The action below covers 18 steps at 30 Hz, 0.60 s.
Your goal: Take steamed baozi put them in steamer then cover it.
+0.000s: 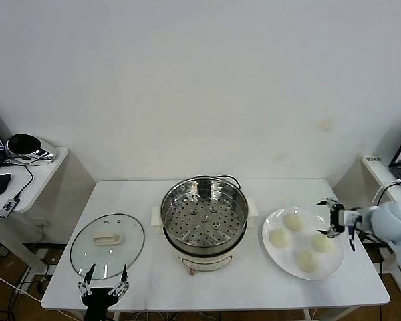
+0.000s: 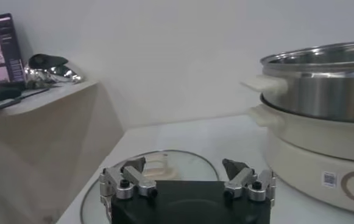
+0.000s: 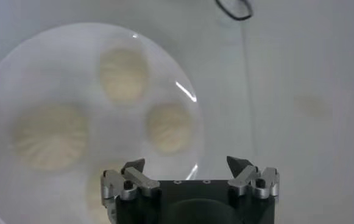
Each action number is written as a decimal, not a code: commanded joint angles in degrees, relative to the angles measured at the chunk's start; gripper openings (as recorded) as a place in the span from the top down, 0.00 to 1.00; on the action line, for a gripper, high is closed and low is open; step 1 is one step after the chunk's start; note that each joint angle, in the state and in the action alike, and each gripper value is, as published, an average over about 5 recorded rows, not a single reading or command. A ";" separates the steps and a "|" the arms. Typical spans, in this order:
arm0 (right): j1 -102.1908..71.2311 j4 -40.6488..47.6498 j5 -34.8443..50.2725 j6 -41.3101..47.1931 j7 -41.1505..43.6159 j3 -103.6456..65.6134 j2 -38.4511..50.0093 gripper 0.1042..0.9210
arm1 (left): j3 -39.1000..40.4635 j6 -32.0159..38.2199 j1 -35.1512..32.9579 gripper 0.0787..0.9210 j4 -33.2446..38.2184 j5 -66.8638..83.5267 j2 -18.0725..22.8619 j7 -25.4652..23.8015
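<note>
Several cream-white baozi [image 1: 294,221] lie on a white plate [image 1: 299,241] at the table's right. The steamer [image 1: 204,217], a shiny pot with an empty perforated tray on a white base, stands mid-table. My right gripper [image 1: 335,219] is open and empty, hovering at the plate's right rim beside the baozi. In the right wrist view its jaws [image 3: 187,165] stand wide above the plate [image 3: 55,67], with a baozi [image 3: 169,126] just ahead. My left gripper [image 1: 104,277] is open and empty at the table's front left, next to the lid.
A clear glass lid [image 1: 107,245] with a white handle lies flat left of the steamer; it also shows in the left wrist view [image 2: 164,163] ahead of the left gripper [image 2: 184,165]. A side table with a mouse and cables stands far left.
</note>
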<state>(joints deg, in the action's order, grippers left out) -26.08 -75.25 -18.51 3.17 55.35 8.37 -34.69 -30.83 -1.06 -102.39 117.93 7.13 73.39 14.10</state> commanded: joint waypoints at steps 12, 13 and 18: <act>20.55 22.01 -2.29 -2.80 6.05 21.58 -14.01 0.12 | -1.82 -0.27 1.05 0.12 -0.83 0.12 -0.44 -0.11; 20.46 22.21 -2.45 -2.66 5.95 21.70 -14.28 0.12 | -1.87 -0.26 1.11 0.12 -0.91 0.14 -0.49 -0.11; 19.98 22.99 -3.39 -1.70 5.44 21.84 -15.53 0.12 | -1.83 -0.28 1.47 0.12 -1.24 0.17 -0.65 -0.17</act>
<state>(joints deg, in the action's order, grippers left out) -9.97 -56.66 -21.14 1.66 59.62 26.17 -46.97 -32.61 -1.30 -101.09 116.87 7.26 72.83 13.97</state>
